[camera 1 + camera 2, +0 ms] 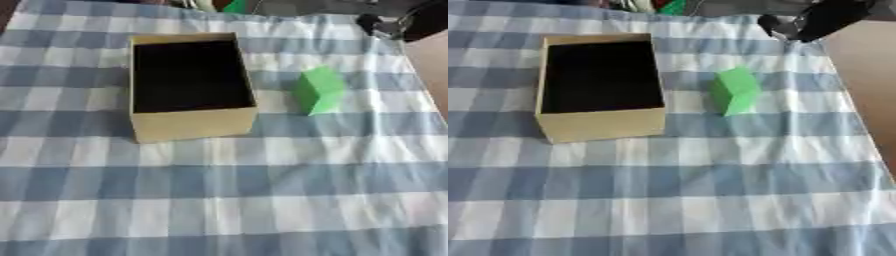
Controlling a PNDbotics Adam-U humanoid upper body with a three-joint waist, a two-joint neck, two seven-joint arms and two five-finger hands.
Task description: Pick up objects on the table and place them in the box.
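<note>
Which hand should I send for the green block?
Right. The right hand shows at the upper right corner, on the green block's side; the box lies left of the block. The left hand is out of view.

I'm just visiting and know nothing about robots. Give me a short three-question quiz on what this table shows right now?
1. True or false: the green block already lies inside the box.
2. Multiple choice: the block sits on the box's (A) left, (B) right, (C) near side.
3. Fill in: the checked cloth is blue and ____.

Key:
1. False: it rests on the cloth, apart from the box, whose dark inside shows nothing.
2. B.
3. White.

The right robot hand shows dark at the upper right; whether its fingers are curled cannot be told.
</note>
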